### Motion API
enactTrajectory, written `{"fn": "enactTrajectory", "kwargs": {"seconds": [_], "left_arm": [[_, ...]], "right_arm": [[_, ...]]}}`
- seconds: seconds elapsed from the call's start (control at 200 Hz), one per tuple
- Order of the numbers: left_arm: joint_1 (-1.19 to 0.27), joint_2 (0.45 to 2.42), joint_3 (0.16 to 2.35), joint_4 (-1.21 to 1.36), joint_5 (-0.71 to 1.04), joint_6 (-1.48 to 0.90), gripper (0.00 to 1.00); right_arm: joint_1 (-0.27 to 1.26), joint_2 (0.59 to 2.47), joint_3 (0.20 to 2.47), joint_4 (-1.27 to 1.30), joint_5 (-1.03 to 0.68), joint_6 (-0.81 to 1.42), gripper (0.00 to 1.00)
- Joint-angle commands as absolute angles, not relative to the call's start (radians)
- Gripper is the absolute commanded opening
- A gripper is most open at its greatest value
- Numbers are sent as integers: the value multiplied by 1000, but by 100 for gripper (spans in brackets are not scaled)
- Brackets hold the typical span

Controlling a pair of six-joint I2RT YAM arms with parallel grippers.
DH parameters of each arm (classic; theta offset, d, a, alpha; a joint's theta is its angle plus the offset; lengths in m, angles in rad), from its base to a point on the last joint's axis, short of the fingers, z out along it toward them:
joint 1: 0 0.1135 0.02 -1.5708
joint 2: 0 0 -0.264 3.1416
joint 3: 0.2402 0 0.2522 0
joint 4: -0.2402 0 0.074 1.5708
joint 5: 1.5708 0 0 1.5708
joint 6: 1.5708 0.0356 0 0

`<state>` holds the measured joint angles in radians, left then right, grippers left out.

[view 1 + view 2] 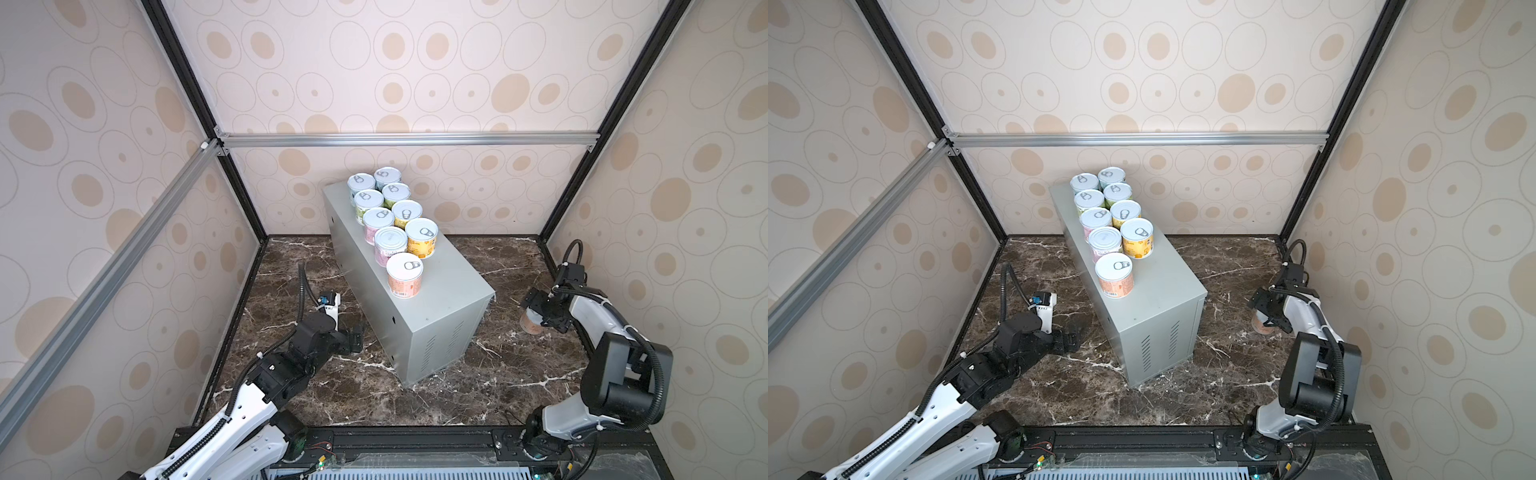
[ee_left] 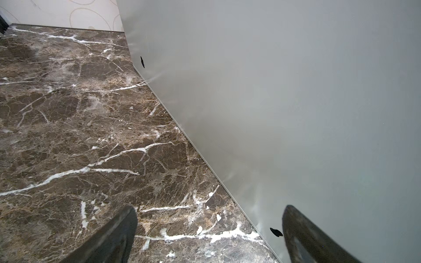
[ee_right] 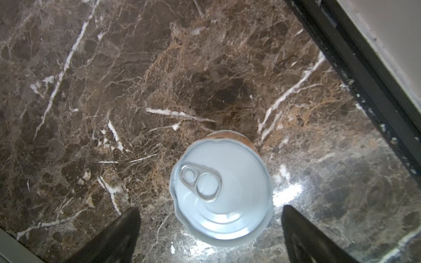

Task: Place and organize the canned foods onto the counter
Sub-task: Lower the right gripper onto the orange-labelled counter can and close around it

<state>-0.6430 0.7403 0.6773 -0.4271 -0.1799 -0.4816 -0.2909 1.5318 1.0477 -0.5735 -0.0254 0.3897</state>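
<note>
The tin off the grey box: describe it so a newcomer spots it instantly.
Start at the oblong light-grey metal box on the dark brown marble surface; look right. A short orange-labelled tin with a pull-tab lid stands below the right gripper's open fingers. Unlike the nine tins on the box, it sits on marble.

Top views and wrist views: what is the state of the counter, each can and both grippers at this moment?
counter: near end of its top bare.
placed cans: nine, upright, in two rows on the counter.
last can: upright on the marble, pull-tab up, not gripped.
left gripper: open, empty, low beside the counter's side.
right gripper: open, over the last can, one finger either side, not touching.
</note>
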Motion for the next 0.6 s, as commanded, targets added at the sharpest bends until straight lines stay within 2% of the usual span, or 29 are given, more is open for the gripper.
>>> {"fn": "enactTrajectory", "kwargs": {"seconds": [0.0,0.595], "left_arm": [[-635,729,677,-418,-170,-470,99],[-635,737,677,-420,-172,-469,99]], "right_arm": [[-291,1544,1114,-650,13,359,99],[-301,1702,1202,-639,-25,371,99]]}}
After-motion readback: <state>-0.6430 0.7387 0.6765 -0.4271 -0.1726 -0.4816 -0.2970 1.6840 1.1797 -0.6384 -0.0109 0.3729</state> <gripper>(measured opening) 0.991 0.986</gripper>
